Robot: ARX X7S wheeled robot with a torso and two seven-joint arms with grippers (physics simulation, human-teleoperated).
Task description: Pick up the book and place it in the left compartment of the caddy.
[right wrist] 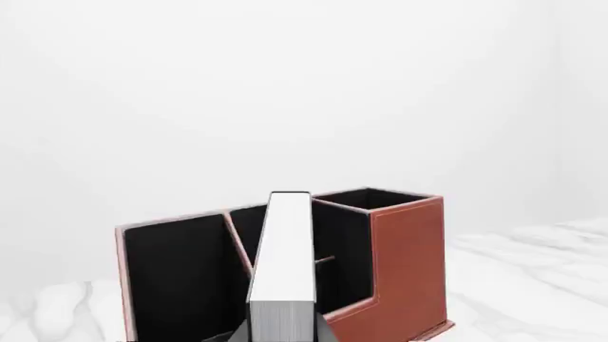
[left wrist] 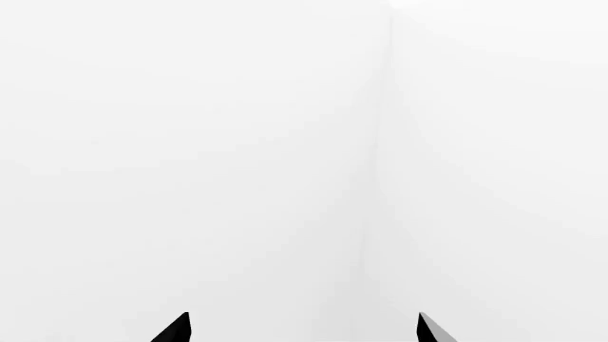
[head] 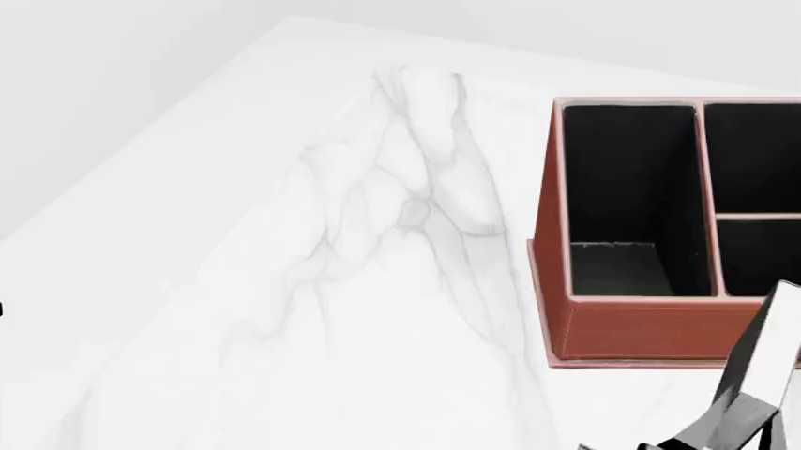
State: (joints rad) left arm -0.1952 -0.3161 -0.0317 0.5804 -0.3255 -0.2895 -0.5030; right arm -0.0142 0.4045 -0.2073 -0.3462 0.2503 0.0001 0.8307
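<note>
The reddish-brown caddy stands on the marble table at the right of the head view. Its long black left compartment is empty. My right gripper is shut on the book and holds it tilted in the air just in front of the caddy's near wall. In the right wrist view the book stands up between the gripper's jaws with its white page edges towards the camera. Behind it are the caddy and the left compartment. My left gripper is open and empty, facing a white wall.
The white marble table stretches left of the caddy, with its far edge at the upper left. White walls lie behind it. The caddy's two shorter middle compartments sit right of the left slot.
</note>
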